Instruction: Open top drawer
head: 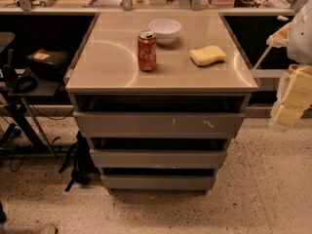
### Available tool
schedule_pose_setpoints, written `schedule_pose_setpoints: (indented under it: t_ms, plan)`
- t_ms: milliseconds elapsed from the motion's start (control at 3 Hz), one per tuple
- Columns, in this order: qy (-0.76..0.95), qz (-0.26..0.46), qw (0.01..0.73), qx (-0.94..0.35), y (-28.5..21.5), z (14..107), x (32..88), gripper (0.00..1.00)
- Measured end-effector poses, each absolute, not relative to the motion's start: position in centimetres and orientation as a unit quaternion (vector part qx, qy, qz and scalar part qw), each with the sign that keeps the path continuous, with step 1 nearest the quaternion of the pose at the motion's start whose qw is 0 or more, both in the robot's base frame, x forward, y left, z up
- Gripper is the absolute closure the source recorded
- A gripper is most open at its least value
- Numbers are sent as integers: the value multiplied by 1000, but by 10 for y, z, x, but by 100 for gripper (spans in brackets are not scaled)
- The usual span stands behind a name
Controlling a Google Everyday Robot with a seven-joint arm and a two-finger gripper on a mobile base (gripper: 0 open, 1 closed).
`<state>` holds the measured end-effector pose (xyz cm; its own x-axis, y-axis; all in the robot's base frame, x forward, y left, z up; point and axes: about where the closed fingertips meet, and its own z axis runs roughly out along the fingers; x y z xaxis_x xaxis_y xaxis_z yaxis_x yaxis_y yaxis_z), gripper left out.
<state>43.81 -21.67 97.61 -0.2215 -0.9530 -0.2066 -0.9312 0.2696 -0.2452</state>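
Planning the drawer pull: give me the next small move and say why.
Probably swing the gripper left and down toward the top drawer. It hangs at the right edge of view, well off the cabinet and touching nothing, while the drawer front has no handle, so its upper lip under the countertop looks like the only hold.

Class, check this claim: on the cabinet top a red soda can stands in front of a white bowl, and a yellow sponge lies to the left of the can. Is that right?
Not quite. The camera view shows the yellow sponge lying to the right of the red soda can, not the left. The can does stand in front of the white bowl on the cabinet top. The robot's hand is at the right edge.
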Motion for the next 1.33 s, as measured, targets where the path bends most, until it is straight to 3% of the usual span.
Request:
schedule_pose_setpoints:
  t_ms: [667, 1000, 1333]
  plan:
    - [777, -20, 171, -606, -208, 969, 441, 0]
    - [768, 15, 203, -607, -169, 947, 435, 0]
    - [752, 70, 233, -613, -98, 902, 423, 0]
